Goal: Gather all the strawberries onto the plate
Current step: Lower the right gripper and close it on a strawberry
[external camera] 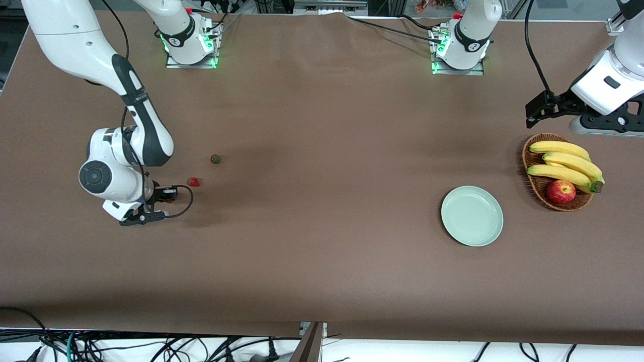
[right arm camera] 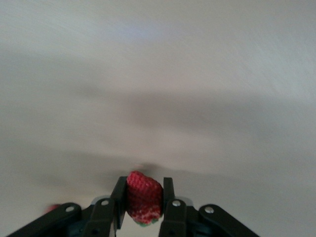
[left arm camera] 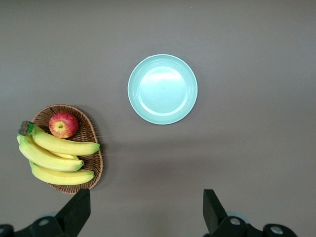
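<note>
The right pincer [right arm camera: 143,202] is low at the right arm's end of the desk [external camera: 322,261], clenched on a strawberry [right arm camera: 143,197]; the right wrist view shows the red berry squeezed between the two fingers [right arm camera: 118,197] with a bit of green cap at its lower edge. In the front view that pincer [external camera: 163,195] is mostly hidden under the arm's wrist, so the held berry cannot be made out there. Two more strawberries lie on the brown desk close to it: one strawberry [external camera: 193,181] just beside the right pincer, and another strawberry [external camera: 216,159] a little farther from the front camera, showing mostly its green cap. The pale mint-green plate [external camera: 472,215] sits well apart from them, toward the left arm's end of the desk, with nothing on it. Near the plate, still closer to that end, is a brown wicker basket [external camera: 537,187] holding bananas [external camera: 566,163] and a red apple [external camera: 561,191]. The left arm waits high up with its left pincer [left arm camera: 143,215] released, fingers spread wide, over the desk farther from the front camera than the plate
</note>
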You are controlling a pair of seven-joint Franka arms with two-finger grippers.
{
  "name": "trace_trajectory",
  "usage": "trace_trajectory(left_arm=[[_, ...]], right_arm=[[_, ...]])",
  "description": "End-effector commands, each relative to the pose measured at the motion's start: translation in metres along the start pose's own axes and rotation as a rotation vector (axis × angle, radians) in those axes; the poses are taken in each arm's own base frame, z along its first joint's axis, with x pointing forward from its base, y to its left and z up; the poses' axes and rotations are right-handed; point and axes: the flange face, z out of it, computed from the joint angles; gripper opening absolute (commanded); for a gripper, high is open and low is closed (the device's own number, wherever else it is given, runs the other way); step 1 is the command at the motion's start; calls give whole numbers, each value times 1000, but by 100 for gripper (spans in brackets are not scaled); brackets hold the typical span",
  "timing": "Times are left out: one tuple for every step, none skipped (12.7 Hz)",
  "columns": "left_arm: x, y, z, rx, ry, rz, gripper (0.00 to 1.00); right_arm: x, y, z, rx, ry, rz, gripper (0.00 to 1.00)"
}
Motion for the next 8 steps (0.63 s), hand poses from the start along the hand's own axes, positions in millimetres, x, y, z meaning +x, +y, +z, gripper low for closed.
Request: trace_trajectory(left_arm=[[2, -2, -6, -19, -4, 1, 100], [2, -1, -6, -19, -4, 1, 100], [2, -2, -6, -19, -4, 0, 100], [2, -2, -6, -19, -4, 0, 100], [2, -2, -6, -19, -4, -2, 100], [2, -2, -6, -19, -4, 0, 100], [2, -1, -6, -19, -4, 1, 100], [2, -2, -6, -19, -4, 0, 100]], right_arm=[[15, -75, -47, 55, 20, -56, 0], [16, -102, -49, 76, 23, -34, 0], [19, -140, -55, 96, 38, -19, 0], [24, -179, -57, 107, 44, 4, 0], [27, -219, -60, 114, 54, 40, 0], [27, -264, -56, 120, 53, 94, 0], [28, -307, -55, 133, 60, 159, 0], [32, -346, -52, 150, 66, 230, 0]])
